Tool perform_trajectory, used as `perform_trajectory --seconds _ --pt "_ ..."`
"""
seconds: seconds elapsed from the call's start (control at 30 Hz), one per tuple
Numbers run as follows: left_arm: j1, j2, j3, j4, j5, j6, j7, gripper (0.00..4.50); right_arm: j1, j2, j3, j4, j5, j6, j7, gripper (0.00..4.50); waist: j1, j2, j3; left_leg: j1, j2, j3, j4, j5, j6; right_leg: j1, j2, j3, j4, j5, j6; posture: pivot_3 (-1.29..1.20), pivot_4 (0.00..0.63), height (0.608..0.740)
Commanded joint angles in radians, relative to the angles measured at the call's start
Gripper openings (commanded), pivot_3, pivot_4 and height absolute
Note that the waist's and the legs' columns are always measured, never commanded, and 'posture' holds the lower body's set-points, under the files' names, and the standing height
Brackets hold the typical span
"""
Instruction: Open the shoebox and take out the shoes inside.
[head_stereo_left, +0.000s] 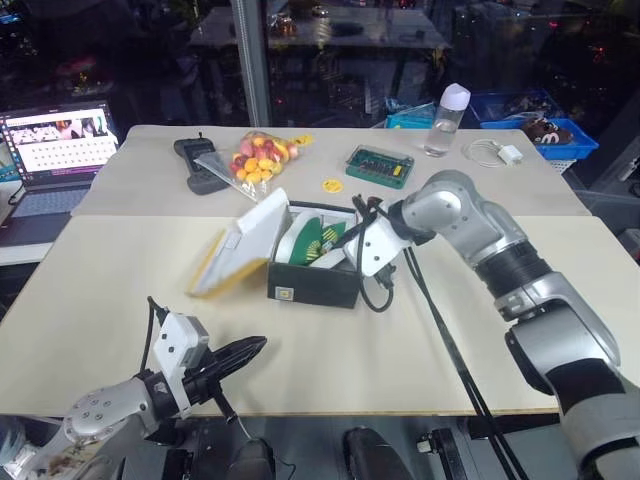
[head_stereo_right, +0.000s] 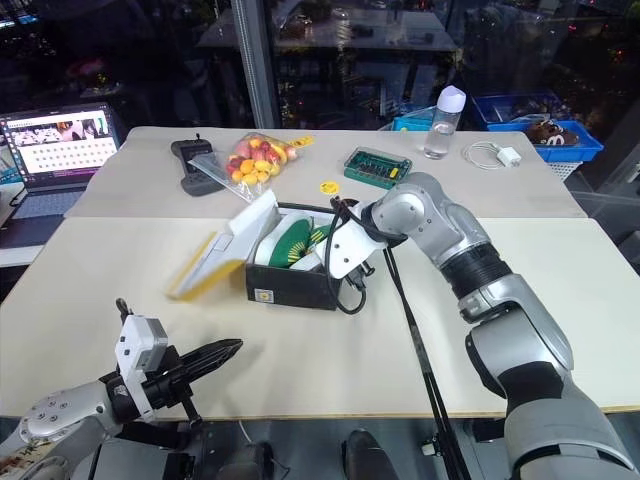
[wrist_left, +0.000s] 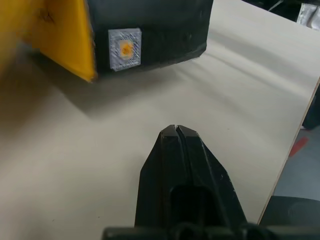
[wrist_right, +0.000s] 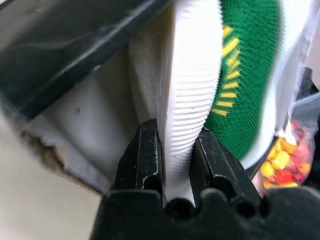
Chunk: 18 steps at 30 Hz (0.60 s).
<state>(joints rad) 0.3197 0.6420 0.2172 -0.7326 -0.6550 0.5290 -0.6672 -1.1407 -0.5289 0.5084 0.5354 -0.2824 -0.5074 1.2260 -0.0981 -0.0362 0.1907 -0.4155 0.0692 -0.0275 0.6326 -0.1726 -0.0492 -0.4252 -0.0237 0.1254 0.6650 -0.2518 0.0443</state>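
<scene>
Two grippers noted: right gripper (wrist_right: 176, 150) pinches a shoe's (wrist_right: 192, 95) white sole between its jaws inside the open shoebox (head_stereo_left: 318, 283); left gripper (wrist_left: 176, 131) pressed together, shoebox ahead.

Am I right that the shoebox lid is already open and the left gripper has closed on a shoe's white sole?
Not quite: the right gripper pinches the shoe, as the right wrist view shows. The left gripper is shut on nothing. The shoebox lid is indeed open.
</scene>
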Motion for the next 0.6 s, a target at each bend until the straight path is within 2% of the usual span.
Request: perform_trajectory --seconds 0.03,0.07,0.17,0.23,0.27,0.3,0.33,0.4,0.53,0.6 --pt "-0.003 0.008 0.006 -0.026 -0.01 -0.003 -0.001 0.0 -0.002 0.026 -0.089 -0.11 0.139 0.188 0.042 0.43 0.001 0.0 0.0 0.0 0.0 0.0 0.0 0.0 0.0 0.0 0.0 0.0 0.0 0.0 0.0 0.0 0.15 0.712" --pt "-0.004 0.008 0.006 -0.026 -0.009 -0.003 -0.001 0.0 0.012 0.047 -0.117 -0.168 0.238 0.339 0.089 0.43 0.001 0.0 0.0 0.0 0.0 0.0 0.0 0.0 0.0 0.0 0.0 0.0 0.0 0.0 0.0 0.0 0.15 0.712" --pt "-0.004 0.009 0.006 -0.023 -0.008 -0.004 -0.003 0.0 -0.025 -0.029 -0.008 -0.05 -0.089 0.054 -0.119 0.43 0.002 0.0 0.0 0.0 0.0 0.0 0.0 0.0 0.0 0.0 0.0 0.0 0.0 0.0 0.0 0.0 0.15 0.712" --pt "-0.003 0.009 0.007 -0.024 -0.008 -0.004 -0.004 0.0 0.0 -0.003 -0.045 -0.088 0.031 0.149 -0.026 0.43 0.007 0.0 0.0 0.0 0.0 0.0 0.001 0.0 0.0 0.0 0.0 0.0 -0.001 0.0 0.0 0.0 0.15 0.712" --pt "-0.004 0.01 0.006 -0.022 -0.006 -0.005 -0.004 0.0 0.017 -0.011 -0.041 -0.116 0.059 0.125 0.015 0.43 0.008 0.0 0.0 0.0 0.0 0.0 0.001 0.0 0.0 0.0 0.0 -0.001 -0.001 -0.001 0.0 0.0 0.15 0.712" --pt "-0.004 0.009 0.005 -0.023 -0.006 -0.006 -0.004 0.0 0.039 0.007 -0.062 -0.171 0.136 0.222 0.065 0.43 0.007 0.0 0.0 -0.001 0.0 0.0 0.001 0.0 0.0 0.0 -0.001 0.0 -0.001 0.0 0.001 0.0 0.15 0.712" --pt "-0.004 0.01 0.005 -0.023 -0.006 -0.006 -0.004 0.0 0.026 -0.033 -0.014 -0.16 -0.006 0.093 -0.018 0.43 0.007 0.0 0.0 -0.001 0.0 0.001 0.0 0.0 0.0 0.0 0.0 0.0 -0.001 0.0 0.001 0.0 0.15 0.712" --pt "-0.003 0.01 0.005 -0.023 -0.005 -0.007 -0.005 0.0 0.008 -0.082 0.041 -0.144 -0.185 -0.06 -0.124 0.43 0.005 0.0 0.0 -0.001 0.0 0.0 0.0 0.0 0.0 0.0 0.0 0.0 -0.001 -0.001 0.001 0.0 0.15 0.712" --pt "-0.001 0.008 0.004 -0.024 -0.004 -0.006 -0.003 0.0 -0.016 -0.094 0.081 -0.117 -0.274 -0.212 -0.195 0.43 0.003 0.0 0.0 -0.001 0.0 0.001 0.0 0.0 0.0 -0.001 0.0 0.0 -0.001 -0.001 0.001 0.0 0.15 0.712" --pt "-0.001 0.009 0.002 -0.024 -0.003 -0.006 -0.003 0.0 -0.006 -0.074 0.073 -0.124 -0.22 -0.233 -0.178 0.43 -0.001 0.0 0.0 0.0 0.0 0.001 0.0 0.0 0.0 -0.001 0.0 0.0 -0.001 -0.001 0.001 0.0 0.15 0.712"
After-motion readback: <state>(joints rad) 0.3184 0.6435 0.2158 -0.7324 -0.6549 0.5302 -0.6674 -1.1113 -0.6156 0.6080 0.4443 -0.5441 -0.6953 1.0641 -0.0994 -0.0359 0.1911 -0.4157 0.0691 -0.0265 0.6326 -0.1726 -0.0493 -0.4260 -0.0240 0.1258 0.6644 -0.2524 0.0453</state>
